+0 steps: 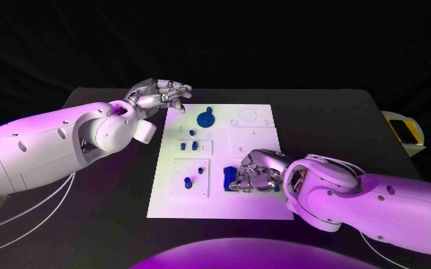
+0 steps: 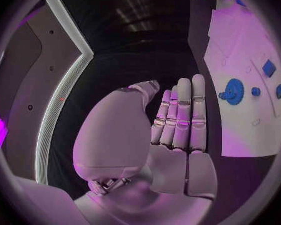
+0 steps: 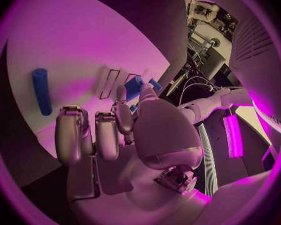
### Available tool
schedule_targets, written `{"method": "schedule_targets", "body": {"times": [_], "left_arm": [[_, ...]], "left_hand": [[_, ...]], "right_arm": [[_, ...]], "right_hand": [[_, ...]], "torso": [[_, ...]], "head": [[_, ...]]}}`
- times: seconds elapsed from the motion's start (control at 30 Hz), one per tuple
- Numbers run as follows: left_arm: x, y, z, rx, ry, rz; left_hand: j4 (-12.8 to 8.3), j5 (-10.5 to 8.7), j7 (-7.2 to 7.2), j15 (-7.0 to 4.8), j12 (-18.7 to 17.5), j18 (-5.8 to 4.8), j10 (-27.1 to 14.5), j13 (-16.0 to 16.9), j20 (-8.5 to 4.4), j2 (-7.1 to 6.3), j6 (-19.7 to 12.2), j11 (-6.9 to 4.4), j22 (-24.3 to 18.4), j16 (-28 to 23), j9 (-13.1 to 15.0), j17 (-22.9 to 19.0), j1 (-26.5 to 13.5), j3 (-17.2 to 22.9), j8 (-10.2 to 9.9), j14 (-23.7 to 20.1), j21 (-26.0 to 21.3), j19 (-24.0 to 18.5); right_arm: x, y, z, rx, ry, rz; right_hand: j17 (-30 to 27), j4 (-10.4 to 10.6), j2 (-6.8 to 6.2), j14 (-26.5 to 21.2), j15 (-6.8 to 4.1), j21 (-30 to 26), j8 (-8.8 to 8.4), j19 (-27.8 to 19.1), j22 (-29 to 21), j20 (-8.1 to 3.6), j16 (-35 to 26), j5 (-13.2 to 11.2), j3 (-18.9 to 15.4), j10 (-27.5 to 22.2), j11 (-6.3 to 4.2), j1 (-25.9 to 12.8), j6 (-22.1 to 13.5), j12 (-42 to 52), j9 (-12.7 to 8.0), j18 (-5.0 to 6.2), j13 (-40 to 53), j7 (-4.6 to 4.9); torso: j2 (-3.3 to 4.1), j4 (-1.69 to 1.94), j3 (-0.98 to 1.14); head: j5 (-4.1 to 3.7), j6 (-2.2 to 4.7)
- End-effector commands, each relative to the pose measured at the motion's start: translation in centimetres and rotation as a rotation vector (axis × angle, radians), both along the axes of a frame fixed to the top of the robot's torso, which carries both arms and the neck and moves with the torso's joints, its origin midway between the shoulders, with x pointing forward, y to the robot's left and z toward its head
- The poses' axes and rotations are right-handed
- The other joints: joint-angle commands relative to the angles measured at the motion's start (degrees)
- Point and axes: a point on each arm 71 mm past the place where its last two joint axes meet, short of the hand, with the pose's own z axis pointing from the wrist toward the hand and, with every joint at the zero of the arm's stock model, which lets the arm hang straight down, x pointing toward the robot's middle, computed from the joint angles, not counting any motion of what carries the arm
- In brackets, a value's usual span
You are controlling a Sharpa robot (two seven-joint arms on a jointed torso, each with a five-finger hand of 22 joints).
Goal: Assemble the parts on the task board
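**Op:** White task board (image 1: 260, 203) lies mid-table (image 1: 341, 113). My right robot hand (image 1: 253, 170) hovers over its near right part, fingers curled down above a blue block (image 1: 230, 176). The right wrist view shows the block beyond the fingertips, so I judge it not pinched.

**Obs:** And the left?

**Op:** Left robot hand (image 1: 160, 96) hovers off the board's far left corner, fingers loosely spread, holding nothing. Parked clear, I judge, so the right has room.

**Obs:** Part count?

**Op:** One blue gear (image 1: 207, 119) at the far end. Three small pegs (image 1: 187, 146) mid-board. Two more pieces (image 1: 189, 182) near left. One blue cylinder (image 3: 42, 91) in the right wrist view; whether it's one of those I cannot tell.
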Motion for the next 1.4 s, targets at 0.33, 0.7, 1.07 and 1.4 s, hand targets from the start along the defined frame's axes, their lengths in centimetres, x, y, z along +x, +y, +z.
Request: {"method": "schedule_targets", "body": {"times": [0.33,0.7,1.07,1.4], "left_arm": [[-0.1,0.1,0.1,-0.007,0.002,-0.006],[-0.1,0.1,0.1,-0.007,0.002,-0.005],[-0.1,0.1,0.1,-0.008,0.0,-0.006],[-0.1,0.1,0.1,-0.012,-0.006,-0.007]], "left_hand": [[0.33,-0.22,0.07,-0.04,0.35,0.76,-0.39,0.07,0.2,0.18,-0.28,0.0,-0.07,-0.03,0.05,0.07,-0.19,-0.02,-0.14,-0.3,-0.3,0.16],[0.35,-0.21,0.07,-0.04,0.36,0.76,-0.45,0.08,0.2,0.24,-0.31,0.0,-0.09,-0.02,0.06,0.08,-0.18,0.03,-0.15,-0.31,-0.33,0.18],[0.35,-0.21,0.07,-0.04,0.36,0.76,-0.45,0.08,0.2,0.24,-0.31,0.0,-0.09,-0.02,0.06,0.08,-0.18,0.03,-0.15,-0.31,-0.33,0.18],[0.25,-0.22,0.06,-0.05,0.41,0.77,-0.5,0.1,0.19,0.16,-0.34,-0.01,-0.11,-0.01,0.07,0.09,-0.06,0.05,-0.14,-0.34,-0.37,0.21]], "right_arm": [[0.1,-0.9,-0.3,-0.026,0.002,-0.01],[0.0,-0.8,-0.3,-0.018,0.004,-0.004],[0.4,-1.1,-0.2,-0.01,-0.027,-0.029],[1.0,-4.7,2.1,0.067,-0.074,-0.154]], "right_hand": [[7.06,0.02,-2.71,4.35,-0.48,0.49,0.03,2.33,12.41,-0.54,0.31,-1.22,-0.94,1.0,-0.47,2.7,0.42,0.18,-0.56,-1.06,0.2,0.0],[7.04,0.24,-3.28,4.33,-0.35,0.24,0.27,2.23,12.35,-0.41,0.27,-3.92,-2.75,0.93,-0.34,1.03,0.54,0.01,-0.65,-1.01,0.21,0.1],[7.24,0.22,-2.35,4.38,-0.38,0.44,0.43,2.3,12.4,-0.4,0.38,-3.95,-2.76,1.13,-0.4,1.07,0.63,0.26,-0.64,-1.04,0.5,0.03],[6.96,-0.62,-2.69,4.31,-0.31,-0.03,0.15,2.11,12.27,-0.36,0.18,-1.11,-2.92,0.66,-0.29,4.89,-0.34,-0.36,-0.68,-0.95,0.16,0.2]], "torso": [[0.01,-0.02,0.09],[0.03,-0.04,0.02],[-0.02,0.01,0.01],[-0.08,-0.12,-0.05]], "head": [[-0.01,-0.33],[-0.01,-0.36],[-0.02,-0.29],[-0.29,-0.01]]}}
